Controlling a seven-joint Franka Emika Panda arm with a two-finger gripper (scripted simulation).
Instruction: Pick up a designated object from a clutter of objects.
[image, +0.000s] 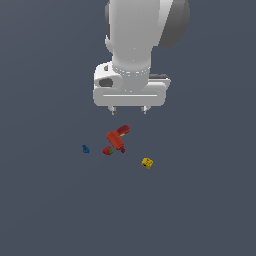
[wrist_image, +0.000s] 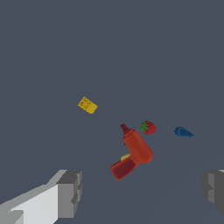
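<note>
The designated object is a tiny yellow block with dark spots (image: 147, 163), lying on the grey floor to the exterior view's right of the red cluster; it also shows in the wrist view (wrist_image: 87, 105). The clutter holds a red toy drill (image: 118, 137) (wrist_image: 133, 153), a red-and-green piece (image: 107, 150) (wrist_image: 148, 127) and a tiny blue piece (image: 85, 148) (wrist_image: 183, 131). My gripper (image: 129, 110) hangs open and empty well above the red cluster, its fingers (wrist_image: 70, 192) wide apart. It touches nothing.
A uniform dark grey floor (image: 200, 210) surrounds the small objects. The white arm (image: 137, 40) fills the upper middle of the exterior view.
</note>
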